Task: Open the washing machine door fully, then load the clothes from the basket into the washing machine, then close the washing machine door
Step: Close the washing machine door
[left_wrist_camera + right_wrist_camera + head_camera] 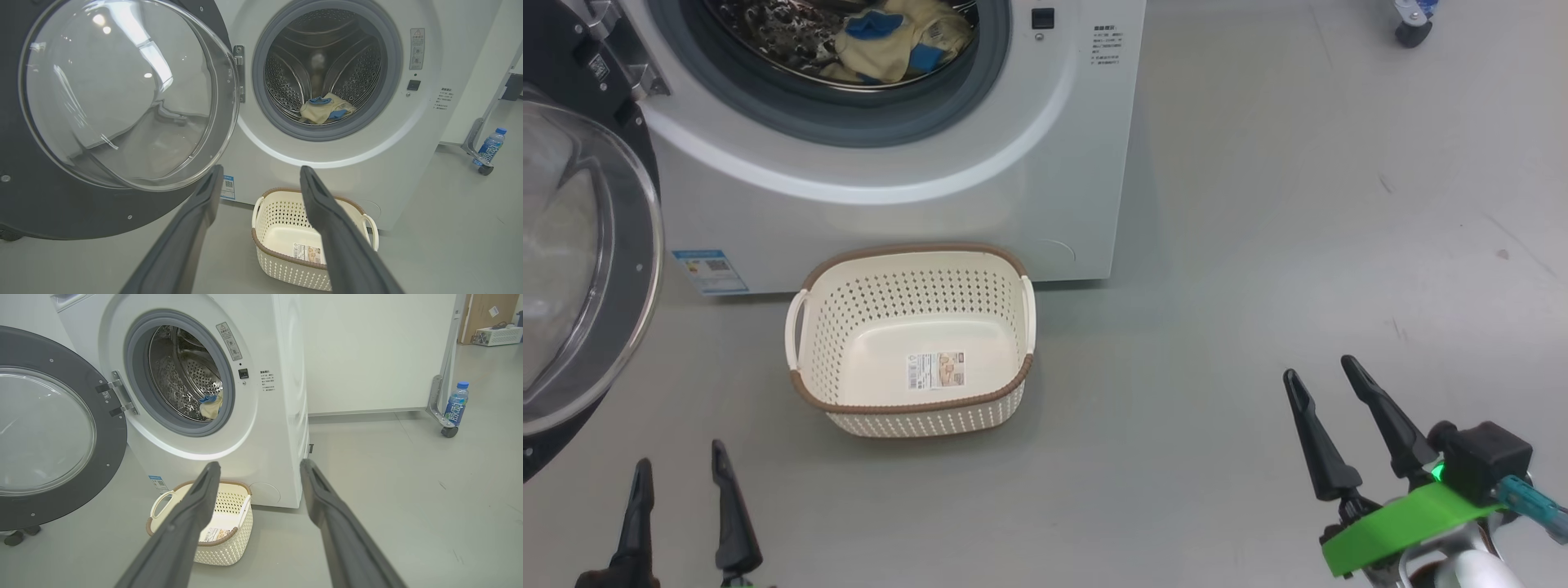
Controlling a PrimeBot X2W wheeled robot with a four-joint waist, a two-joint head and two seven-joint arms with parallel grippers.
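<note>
The white washing machine point(947, 180) stands with its door point(580, 269) swung wide open to the left, its glass bowl facing out. Cream-yellow clothes point(898, 41) with blue trim lie inside the steel drum; the same clothes point(325, 108) show in the left wrist view and the clothes point(210, 406) in the right wrist view. The cream basket point(915, 339) sits on the floor before the machine, holding nothing but its label sticker. My left gripper point(682, 469) is open at the lower left. My right gripper point(1327, 384) is open at the lower right. Nothing is between either pair of fingers.
Grey floor point(1258, 245) spreads to the right of the machine. A blue-capped bottle point(455, 402) stands by a castor wheel point(448, 431) of a white partition at the right. The open door reaches over the floor at the left, close to my left gripper.
</note>
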